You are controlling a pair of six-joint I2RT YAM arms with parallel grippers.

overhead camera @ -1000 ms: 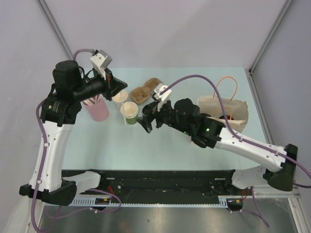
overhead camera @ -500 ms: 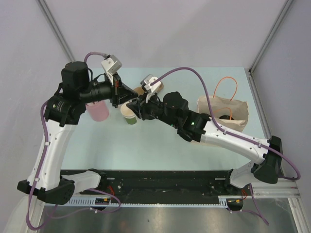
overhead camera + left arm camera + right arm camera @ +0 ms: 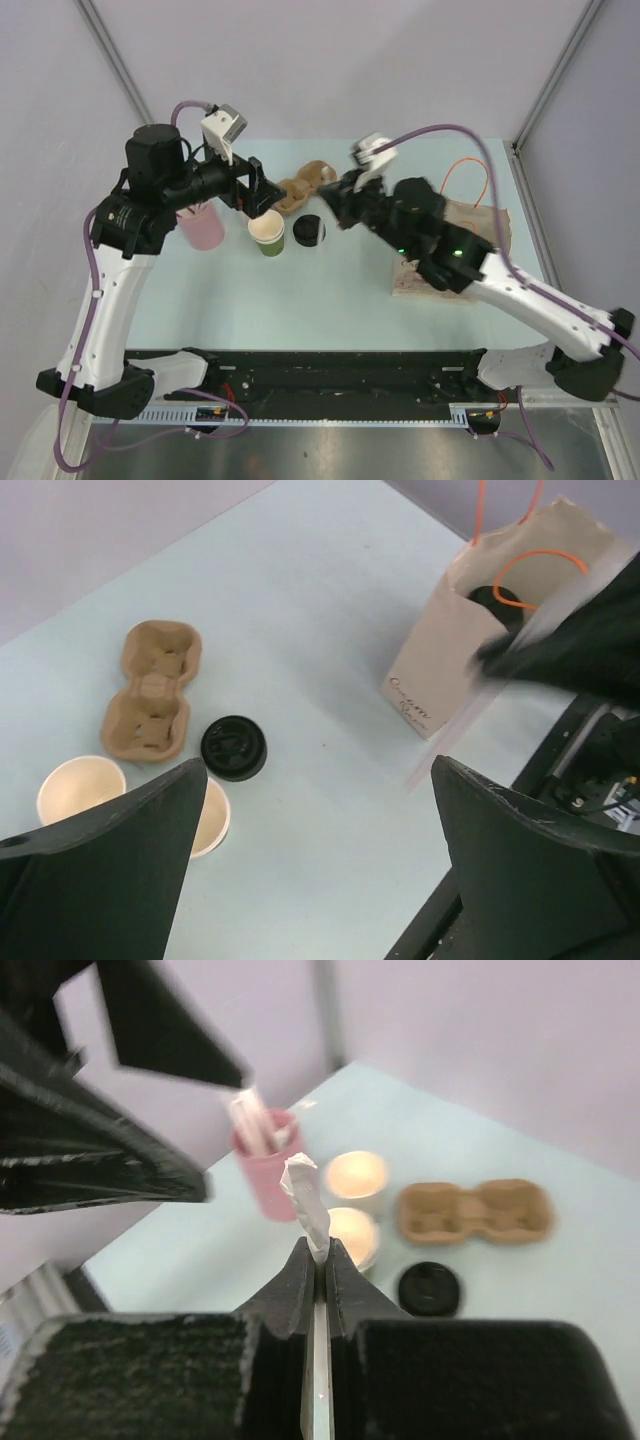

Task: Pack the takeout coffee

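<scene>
Where it stands, the white-sided cup (image 3: 311, 236) wears a black lid (image 3: 234, 747).

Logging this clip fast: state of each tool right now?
Left tool: open, holding nothing.
Right tool: closed on a white straw.

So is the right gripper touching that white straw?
Touching. Right wrist view: the right gripper is shut on the white straw, pinched between its fingertips.

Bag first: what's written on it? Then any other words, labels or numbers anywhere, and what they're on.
Bag: dark cursive script in two short lines low on its side, too small and blurred to read.
Cups, black lid, carrier, straw: no text visible.
</scene>
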